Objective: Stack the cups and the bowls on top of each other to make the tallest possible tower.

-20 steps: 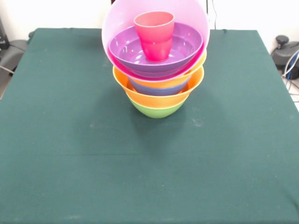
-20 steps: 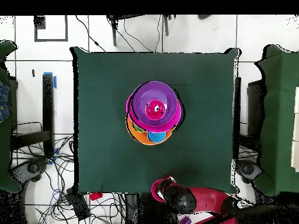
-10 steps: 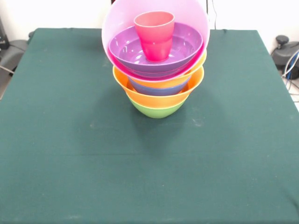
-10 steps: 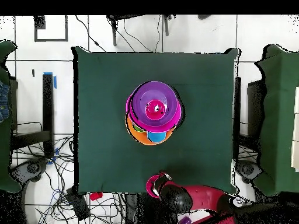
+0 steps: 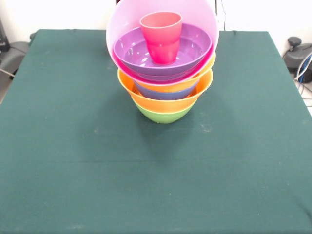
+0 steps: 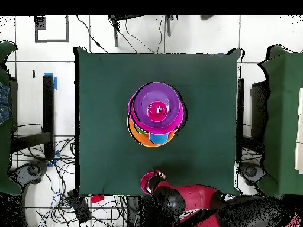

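Observation:
The tower [image 5: 164, 73] stands at the table's middle. Its base is a green bowl [image 5: 163, 115], with an orange bowl [image 5: 146, 100], a blue bowl [image 5: 163, 93] and a second orange rim [image 5: 195, 78] above it. A large pink bowl [image 5: 122, 29] tilts on top and holds the purple bowl [image 5: 190, 51], with a red cup [image 5: 161, 35] upright inside. From overhead the purple bowl [image 6: 155, 109] covers most of the pile, and the orange rim [image 6: 140, 138] pokes out below it. The red arm's end with the gripper [image 6: 149, 180] is at the table's bottom edge, away from the tower.
The green cloth table [image 5: 73, 170] spreads all round the tower. In the overhead view, cables [image 6: 59, 177] and chair legs lie on the floor beside the table, and the arm's red body [image 6: 195, 198] hangs over the table's bottom edge.
In the overhead view the arm's end has swung left along the table's bottom edge and slightly in over the cloth. The tower has not moved.

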